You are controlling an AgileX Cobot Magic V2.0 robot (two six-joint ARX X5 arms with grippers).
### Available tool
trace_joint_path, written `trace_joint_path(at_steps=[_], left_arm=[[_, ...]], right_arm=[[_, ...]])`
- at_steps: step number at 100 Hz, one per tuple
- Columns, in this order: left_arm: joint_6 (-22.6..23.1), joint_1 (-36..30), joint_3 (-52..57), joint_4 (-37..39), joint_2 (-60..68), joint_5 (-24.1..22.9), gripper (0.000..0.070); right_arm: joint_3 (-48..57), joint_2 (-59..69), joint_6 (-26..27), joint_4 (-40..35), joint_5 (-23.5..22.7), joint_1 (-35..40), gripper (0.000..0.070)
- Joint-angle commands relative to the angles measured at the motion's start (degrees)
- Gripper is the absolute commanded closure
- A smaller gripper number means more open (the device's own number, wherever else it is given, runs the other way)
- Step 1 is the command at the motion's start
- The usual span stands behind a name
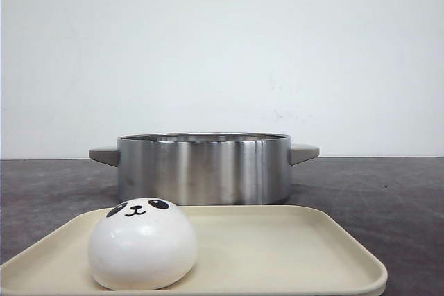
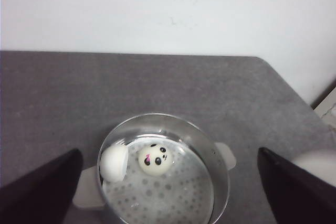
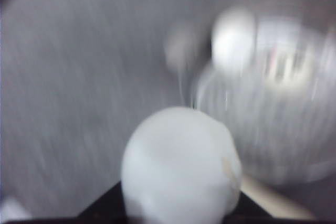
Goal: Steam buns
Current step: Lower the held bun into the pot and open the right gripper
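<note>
A steel pot (image 1: pixel 204 168) stands mid-table. In the left wrist view the pot (image 2: pixel 220 179) holds two buns on its perforated floor: one face up (image 2: pixel 153 160), one on its side (image 2: pixel 114 163) against the wall. A third bun (image 1: pixel 142 243) sits at the left of the cream tray (image 1: pixel 277 254) in front of the pot. My left gripper (image 2: pixel 169 151) hangs high over the pot, open and empty. My right gripper (image 3: pixel 178 208) is shut on a fourth bun (image 3: pixel 181 166), beside the blurred pot (image 3: pixel 268 124). Neither gripper shows in the front view.
The pot has a grey handle on each side (image 1: pixel 104 155) (image 1: pixel 304 152). The grey table (image 2: pixel 157 82) ends at a white wall behind. A blurred white shape (image 2: pixel 317 163) shows by the left gripper's right-hand finger.
</note>
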Motion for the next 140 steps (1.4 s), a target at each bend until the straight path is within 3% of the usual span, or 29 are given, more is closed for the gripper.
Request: trace_joint_path(at_steps=[1, 13, 44, 65, 70, 80, 85, 105, 110, 116, 119, 124, 125, 140], left_arm=[[0.2, -0.5, 1.2, 0.6, 1.0, -0.2, 0.0027], [0.2, -0.5, 1.2, 0.4, 2.2, -0.2, 0.0027], [0.3, -0.5, 1.2, -0.5, 5.5, -0.2, 0.0027], [3.1, -0.5, 1.2, -2.8, 6.7, -0.2, 0.0027], [3.7, -0.5, 1.2, -3.4, 6.8, -0.2, 0.0027], [4.3, -0.5, 1.0, -4.4, 6.8, -0.2, 0.0027], [4.4, -0.5, 0.8, -5.1, 6.8, -0.2, 0.0027], [4.6, -0.5, -4.1, -5.6, 6.8, 0.3, 0.0027], [4.4, -0.5, -6.4, -5.4, 6.8, 0.4, 0.0027], [4.1, -0.5, -9.6, -5.2, 6.8, 1.6, 0.0027], [3.8, -0.5, -11.3, -4.9, 6.8, 2.5, 0.0027], [2.8, -0.7, -14.3, -4.0, 6.8, 4.5, 0.0027], [2.6, -0.8, -14.8, -3.8, 6.8, 4.9, 0.0027], [-1.6, -3.0, -22.0, -0.7, 7.2, 11.5, 0.0027]], right_arm=[[2.0, 2.6, -5.8, 0.1, 0.3, -1.6, 0.0692], [2.2, 5.6, -7.0, 0.2, -0.5, -6.0, 0.0692], [2.2, 22.8, -8.2, -0.1, -12.0, -14.4, 0.0692], [2.2, 31.6, -8.0, -0.1, -16.0, -16.1, 0.0681], [2.2, 32.3, -7.7, 0.0, -16.1, -16.2, 0.058], [2.2, 32.5, -7.8, 0.6, -16.0, -16.2, 0.015], [2.2, 32.5, -7.8, 1.5, -16.0, -16.2, 0.0061], [3.8, 31.5, -7.8, 1.9, -13.9, -16.8, 0.0063], [5.0, 30.9, -7.9, 0.8, -13.4, -16.9, 0.0095], [6.9, 29.6, -8.0, -0.9, -12.5, -16.9, 0.024], [7.7, 28.6, -8.1, -1.7, -12.0, -16.9, 0.0379], [8.9, 26.7, -8.4, -3.2, -11.7, -16.9, 0.0675], [9.1, 26.3, -8.6, -3.3, -11.7, -16.9, 0.07], [9.9, 17.7, -9.0, -3.6, -11.8, -14.9, 0.0683]])
